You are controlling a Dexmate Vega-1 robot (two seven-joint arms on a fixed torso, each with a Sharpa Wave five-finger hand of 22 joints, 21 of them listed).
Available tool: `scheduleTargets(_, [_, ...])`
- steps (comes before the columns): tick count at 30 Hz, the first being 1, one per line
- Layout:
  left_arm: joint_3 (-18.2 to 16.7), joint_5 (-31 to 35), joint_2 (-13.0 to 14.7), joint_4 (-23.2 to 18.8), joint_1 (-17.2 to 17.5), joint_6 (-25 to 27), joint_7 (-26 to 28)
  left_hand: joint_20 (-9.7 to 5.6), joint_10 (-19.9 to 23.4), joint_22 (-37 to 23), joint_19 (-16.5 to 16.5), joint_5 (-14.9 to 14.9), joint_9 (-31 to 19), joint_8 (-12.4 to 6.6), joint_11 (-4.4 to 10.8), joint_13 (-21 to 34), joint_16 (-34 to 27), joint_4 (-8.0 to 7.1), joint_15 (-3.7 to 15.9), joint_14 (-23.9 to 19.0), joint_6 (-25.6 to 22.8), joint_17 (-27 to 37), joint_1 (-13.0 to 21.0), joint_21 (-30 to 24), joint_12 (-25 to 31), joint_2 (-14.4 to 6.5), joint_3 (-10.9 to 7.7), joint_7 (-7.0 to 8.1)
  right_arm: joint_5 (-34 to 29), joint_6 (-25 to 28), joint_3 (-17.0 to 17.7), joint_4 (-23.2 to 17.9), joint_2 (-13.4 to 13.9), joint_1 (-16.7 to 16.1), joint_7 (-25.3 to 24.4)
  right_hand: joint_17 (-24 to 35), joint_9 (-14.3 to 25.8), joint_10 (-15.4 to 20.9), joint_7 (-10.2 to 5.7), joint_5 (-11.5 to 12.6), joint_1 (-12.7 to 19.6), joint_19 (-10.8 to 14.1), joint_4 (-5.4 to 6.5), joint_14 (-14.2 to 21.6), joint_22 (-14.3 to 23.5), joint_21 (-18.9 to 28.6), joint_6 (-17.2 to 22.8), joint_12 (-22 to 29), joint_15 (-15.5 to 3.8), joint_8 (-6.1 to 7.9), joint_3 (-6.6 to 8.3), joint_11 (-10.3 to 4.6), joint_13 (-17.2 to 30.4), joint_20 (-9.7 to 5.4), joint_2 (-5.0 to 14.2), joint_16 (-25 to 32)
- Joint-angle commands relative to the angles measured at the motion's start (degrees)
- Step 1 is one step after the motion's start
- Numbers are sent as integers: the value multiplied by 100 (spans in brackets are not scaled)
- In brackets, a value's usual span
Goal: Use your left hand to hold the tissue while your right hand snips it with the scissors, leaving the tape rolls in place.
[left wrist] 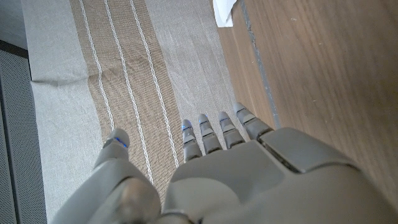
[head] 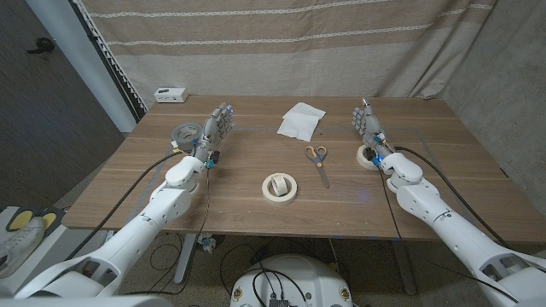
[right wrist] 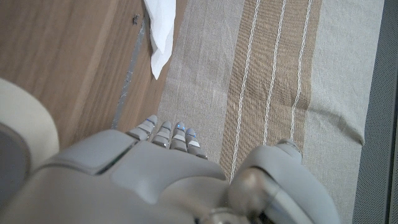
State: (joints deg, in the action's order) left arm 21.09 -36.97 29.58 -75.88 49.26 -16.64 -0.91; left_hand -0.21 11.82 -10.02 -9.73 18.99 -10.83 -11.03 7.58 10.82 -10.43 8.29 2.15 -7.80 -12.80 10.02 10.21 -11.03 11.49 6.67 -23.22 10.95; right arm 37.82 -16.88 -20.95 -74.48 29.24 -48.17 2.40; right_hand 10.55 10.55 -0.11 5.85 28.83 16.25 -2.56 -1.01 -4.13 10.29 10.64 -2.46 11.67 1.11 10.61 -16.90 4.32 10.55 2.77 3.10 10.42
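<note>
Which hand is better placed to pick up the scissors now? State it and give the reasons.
Right. The scissors lie right of the table's middle, close beside the right hand, which holds nothing. The left hand, also holding nothing, stands farther off near the table's left side, by a tape roll.

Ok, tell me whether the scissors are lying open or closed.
Closed, as far as the head view shows: the scissors lie flat on the table, blades together in one line, orange handles side by side. No hand touches them.
</note>
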Motion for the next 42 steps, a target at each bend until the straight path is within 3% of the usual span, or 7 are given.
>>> scheduleTargets(1, [-8, 58, 52, -194, 117, -17, 102, -18, 50, -23, -40, 17, -24, -30, 10, 23, -30, 6, 441, -55, -53, 25, 58, -22, 29, -2, -39, 8, 57, -26, 30, -1, 26, -49, 71, 9, 8, -1, 32, 34, 35, -40, -3, -43, 24, 38, 5, 40, 20, 36, -25, 42, 31, -4, 2, 21])
scheduleTargets(16, [18, 640, 99, 67, -98, -647, 183, -115, 280, -20, -157, 25, -25, -73, 76, 23, -71, 35, 559, -193, -147, 22, 143, -59, 106, -3, -66, -4, -9, 43, 29, -114, 128, -56, 36, 8, 7, 0, 35, 33, 38, -46, 0, -39, 22, 43, 5, 44, 22, 39, -20, 40, 30, -8, 22, 25])
scheduleTargets(32, [75, 937, 129, 102, -138, -927, 210, -156, 468, -17, -203, 60, -29, -174, 102, 26, -72, 69, 595, -272, -436, 20, 264, -56, 145, 13, -101, -1, -126, 43, 12, -246, 185, -98, -74, 5, 7, -5, 35, 35, 57, -9, -6, -44, 21, 65, 1, 46, 18, 43, -10, 58, 29, -36, 45, 25])
scheduleTargets(42, [24, 905, 339, -346, -62, -559, 264, -214, 530, -16, -240, 75, -29, -184, 90, 27, -69, 71, 589, -291, -504, 21, 298, -61, 152, 30, -106, -41, -272, 57, -11, -510, 232, -162, -249, 4, 6, -11, 44, 39, 91, -51, -20, -56, 20, 51, -8, 47, 28, 45, 4, 68, 29, -34, 61, 22])
